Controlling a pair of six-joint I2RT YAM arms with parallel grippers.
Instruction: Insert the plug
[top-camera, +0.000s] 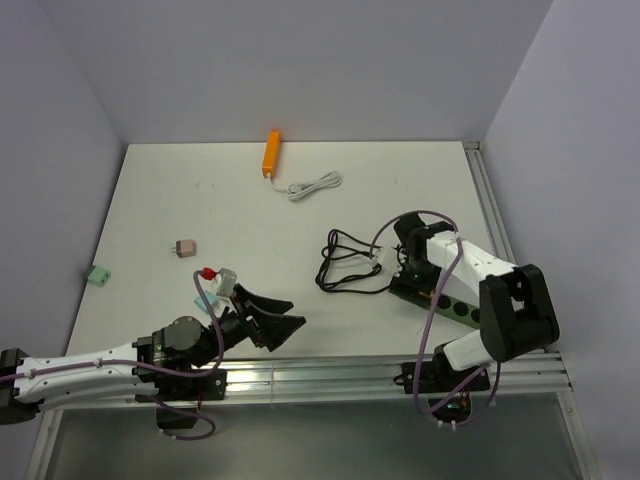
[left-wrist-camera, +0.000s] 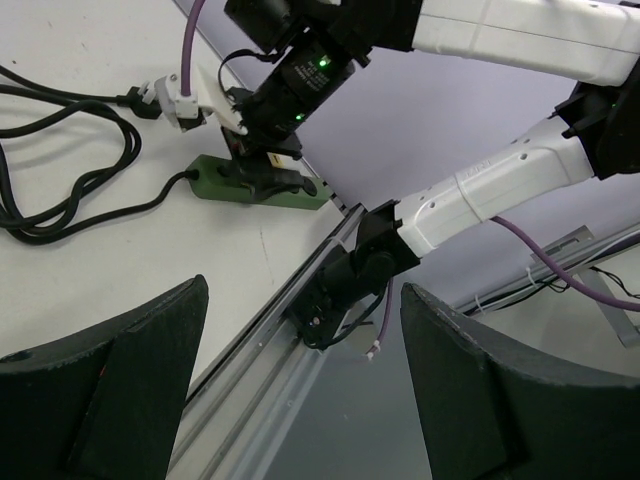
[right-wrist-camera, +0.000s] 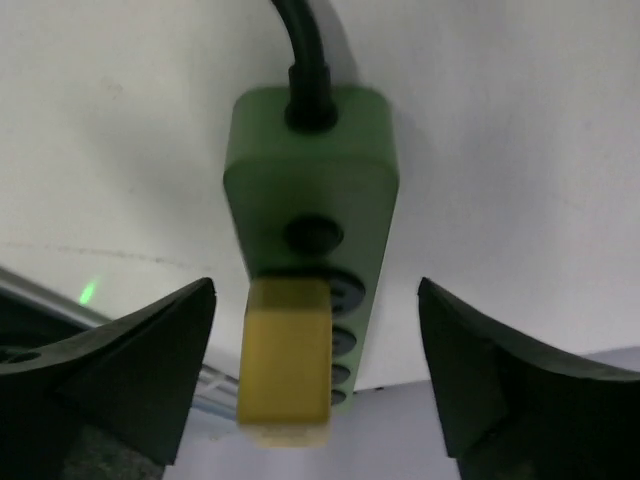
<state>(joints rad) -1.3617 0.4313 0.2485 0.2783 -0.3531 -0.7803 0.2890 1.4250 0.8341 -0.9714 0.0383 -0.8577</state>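
**On the Power Strip, a Yellow Plug Stands Between Parted Jaws**

At about 4 o'clock on the white table (top-camera: 150, 200), the right gripper (right-wrist-camera: 315, 290) hangs directly over a green power strip (right-wrist-camera: 310, 170), its two dark fingers (right-wrist-camera: 130, 370) spread with clear gaps on either side and gripping nothing. Between them a yellow plug (right-wrist-camera: 288, 360) stands on the strip at the second socket from the cord end, sitting slightly toward the strip's left edge in the wrist view. How deep its pins reach cannot be told. The first socket (right-wrist-camera: 313, 235), toward 12 o'clock in that view, shows as a bare dark hole, and a black cord (right-wrist-camera: 305, 50) runs out of the strip's end just past it.

Seen from overhead, that cord gathers into a loose black coil (top-camera: 350, 265) at the table's centre, just to the 9 o'clock side of the right arm. The left gripper (top-camera: 282, 316) is raised well above the table near 7 o'clock, jaws wide apart and holding nothing, pointed toward 3 o'clock and well apart from the strip.

Elsewhere, an orange block (top-camera: 272, 153) lies at 12 o'clock near the back wall, a white cable (top-camera: 315, 185) curled just beside it. A small pink cube (top-camera: 183, 246) sits toward 9 o'clock, and a green piece (top-camera: 98, 273) rests at the table's left rim.
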